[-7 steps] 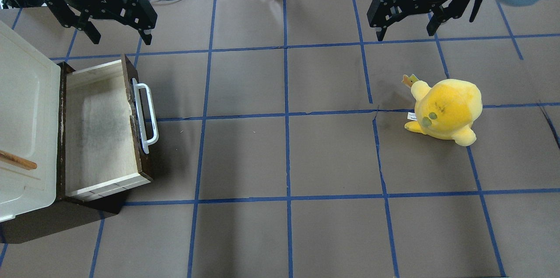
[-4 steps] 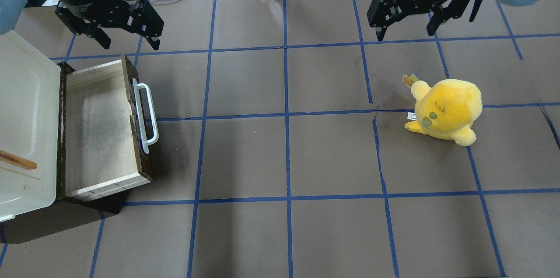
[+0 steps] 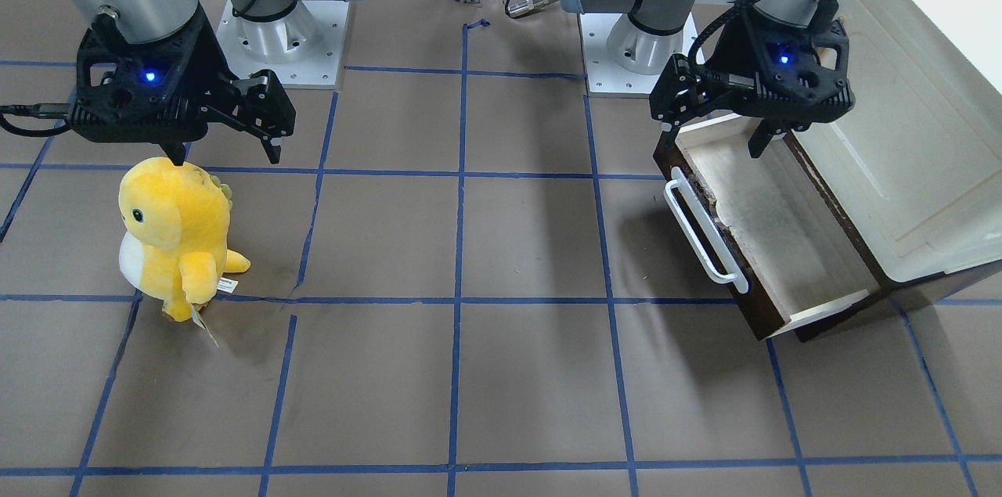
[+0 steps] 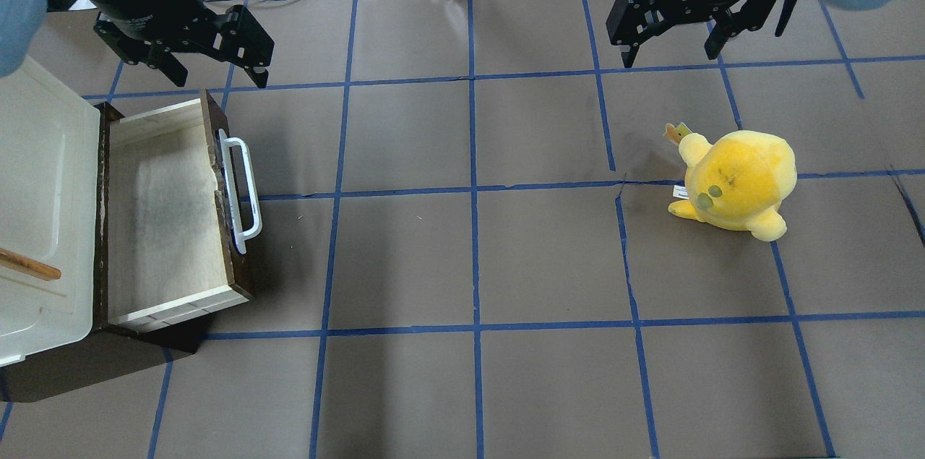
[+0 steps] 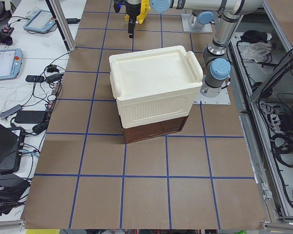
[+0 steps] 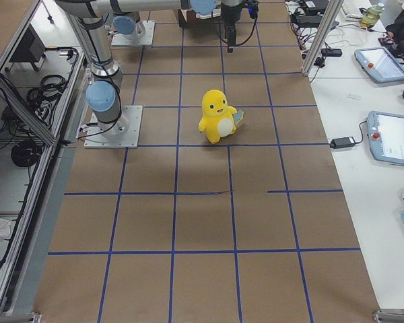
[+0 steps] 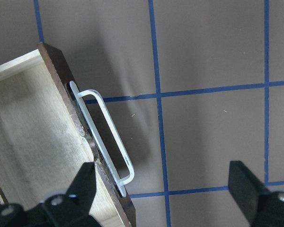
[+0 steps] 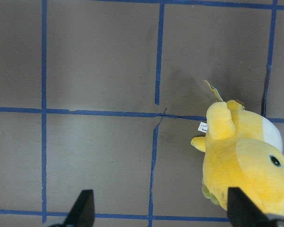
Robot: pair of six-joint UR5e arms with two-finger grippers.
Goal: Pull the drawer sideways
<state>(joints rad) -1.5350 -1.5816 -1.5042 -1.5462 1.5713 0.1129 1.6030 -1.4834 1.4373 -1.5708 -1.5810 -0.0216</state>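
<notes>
Drawer (image 4: 166, 213) stays pulled out; left gripper (image 4: 218, 78), spread and empty, has shifted slightly near its far corner. Right gripper (image 4: 669, 58) hangs spread, empty. In the exterior left view, the cabinet (image 5: 154, 92) hides the handle (image 4: 241, 191).

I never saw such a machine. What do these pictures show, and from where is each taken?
This is a robot with two arms at a table covered in brown paper. Each arm ends in two black fingers. One picture looks down from behind the robot, one faces it from across the table (so sides are swapped), two look along the table from its ends, and two come from cameras on the wrists. On the robot's left stands a cream-white cabinet; its dark brown drawer, with a white bar handle, is pulled out and empty. On its right stands a yellow plush toy. The left fingers hang near one end of the drawer, the right fingers near the toy. Both are open and hold nothing.
</notes>
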